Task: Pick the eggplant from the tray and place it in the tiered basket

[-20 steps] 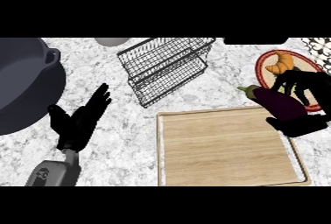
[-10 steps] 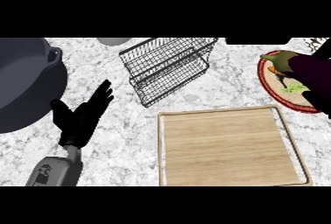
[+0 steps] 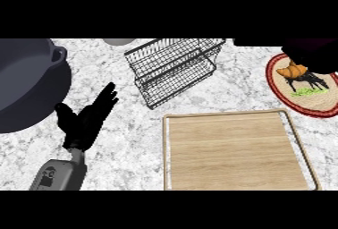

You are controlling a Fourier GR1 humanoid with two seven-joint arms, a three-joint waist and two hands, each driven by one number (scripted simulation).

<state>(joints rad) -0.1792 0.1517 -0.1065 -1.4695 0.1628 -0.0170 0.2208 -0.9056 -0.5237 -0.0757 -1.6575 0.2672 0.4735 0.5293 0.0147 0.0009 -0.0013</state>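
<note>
Purple-black mass at one o'clock, top right edge: we take it for the right hand (image 3: 310,56) with the eggplant, but shape and fingers merge into one dark patch, so we cannot tell the grasp or see the eggplant plainly.

Wooden tray (image 3: 231,152), five o'clock: nothing lies on it.

Wire tiered basket (image 3: 173,67), twelve o'clock, well apart from the dark mass.

Patterned plate (image 3: 280,91), two o'clock, with a croissant (image 3: 292,70) on it.

Dark pot (image 3: 26,85), nine o'clock.

Left hand (image 3: 86,118), eight o'clock, resting above the marble tabletop (image 3: 125,152), fingers straight and released.

Handling, by our judgement: an eggplant is light, smooth-skinned, somewhat slippery, firm yet bruisable; we would hold it round the thick middle.
</note>
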